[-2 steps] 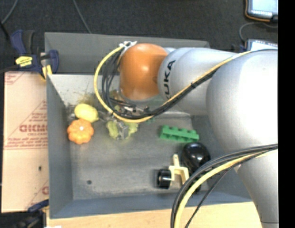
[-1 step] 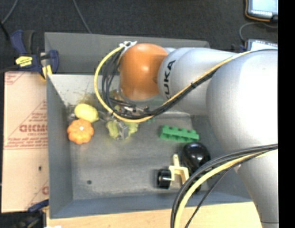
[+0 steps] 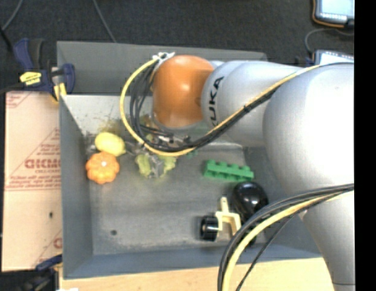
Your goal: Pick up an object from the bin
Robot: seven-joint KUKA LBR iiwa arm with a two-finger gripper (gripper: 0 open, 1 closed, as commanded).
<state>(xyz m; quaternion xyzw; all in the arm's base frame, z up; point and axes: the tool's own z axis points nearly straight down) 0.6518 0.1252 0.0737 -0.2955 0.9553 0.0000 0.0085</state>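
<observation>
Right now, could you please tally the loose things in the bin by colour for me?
Yellow: 1, lemon-like fruit
Orange: 1, small pumpkin
Green: 2, toy brick and pale lumpy piece
Black: 2, round ball and black-and-cream piece
Total: 6

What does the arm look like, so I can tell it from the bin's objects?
A thick, rounded silver-grey arm with black KUKA lettering near the wrist, a glossy orange dome cover at its end, and yellow and black cables looping round that cover.
</observation>
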